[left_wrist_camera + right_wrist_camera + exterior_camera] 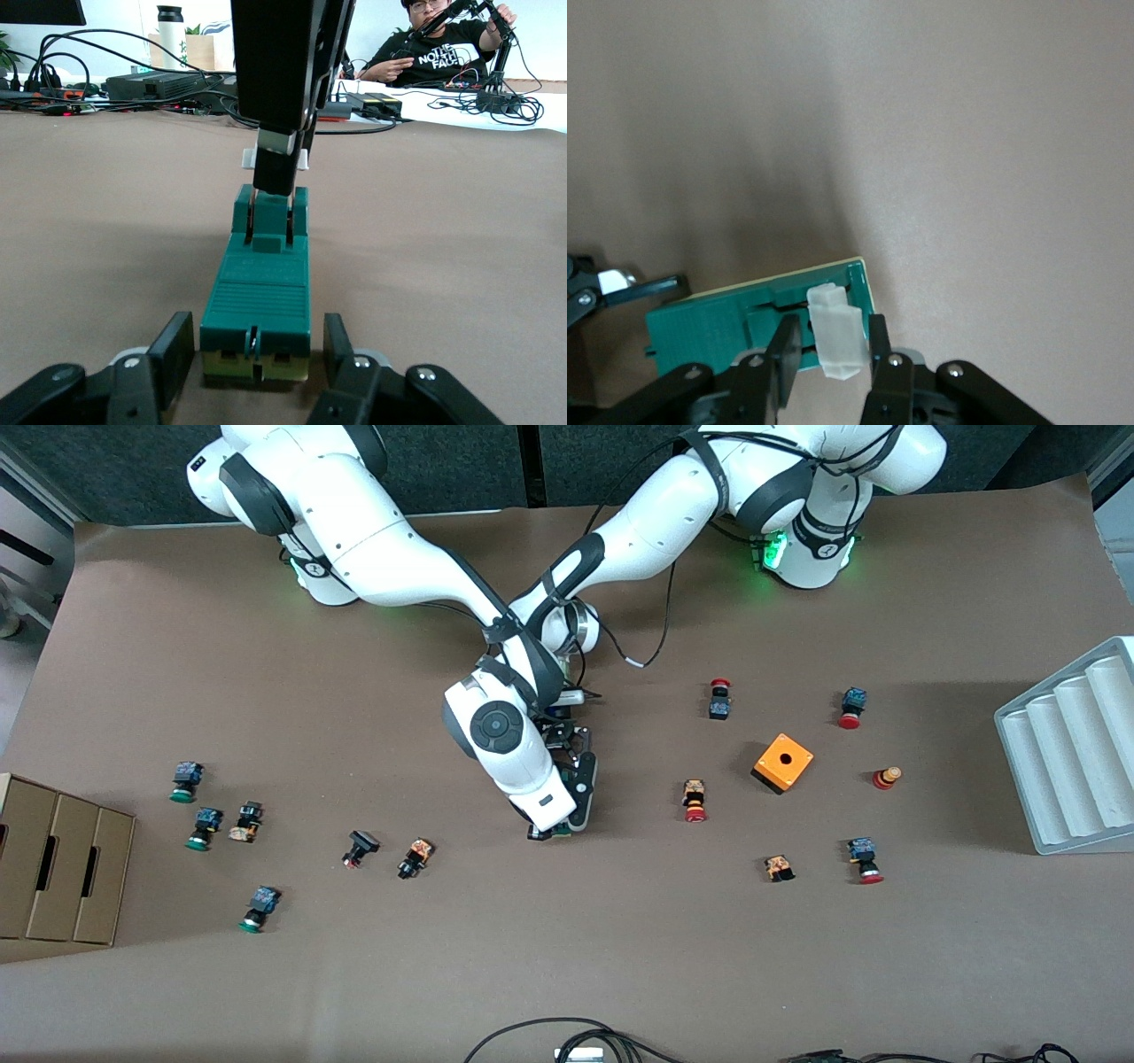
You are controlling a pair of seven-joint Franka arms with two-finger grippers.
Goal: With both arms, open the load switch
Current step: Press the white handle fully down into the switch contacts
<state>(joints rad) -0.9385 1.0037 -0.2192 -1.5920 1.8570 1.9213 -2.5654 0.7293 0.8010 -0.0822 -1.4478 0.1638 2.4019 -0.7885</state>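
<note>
My two arms meet over the middle of the brown table [567, 957], and the load switch [258, 305] hangs there under them, between the scattered push buttons toward the right arm's end and the ones toward the left arm's end. It is a slim dark-green block with a pale underside.

My left gripper [258, 359] sits low at one end of the load switch, its two black fingers [173, 350] standing on either side of the block's end but not yet closed on the green body.

My right gripper [828, 354] comes down from above at the other end of the load switch. Its fingers [782, 352] are pressed together on the small white tab [834, 336], which stands up from a slot in the green top. In the left wrist view the same tab [275, 160] shows held in the dark jaws just above the block.

In the front view the right arm's white wrist covers most of the load switch [558, 832]; only a bit of green shows at its lower edge.

The orange cube [783, 763] with a round hole sits well apart, toward the left arm's end. A white ribbed tray [1063, 753] lies at that end's edge, and cardboard boxes [62, 864] at the right arm's end.
</note>
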